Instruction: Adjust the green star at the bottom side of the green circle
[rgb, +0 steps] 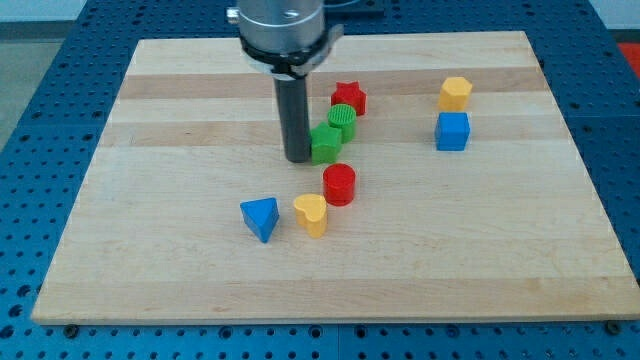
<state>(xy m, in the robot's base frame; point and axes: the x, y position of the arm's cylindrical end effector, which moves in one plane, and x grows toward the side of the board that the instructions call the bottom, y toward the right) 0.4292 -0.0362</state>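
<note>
In the camera view, the robot's tip (299, 158) touches the view's left side of the green star (325, 143), which sits just below and touching the green circle (343, 120). The arm carries no hand, only the rod, holding nothing. A short, gentle nudge toward the view's right would likely centre the star without disturbing the red star (349, 97) or red cylinder (339, 185). The wooden counter (150, 250) rests on a blue perforated base (25, 200).

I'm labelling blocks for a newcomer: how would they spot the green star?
Find the dark rod near the board's top middle; my tip touches the green star on its left. It sits just below the ridged green circle, but has points, not a round outline.
</note>
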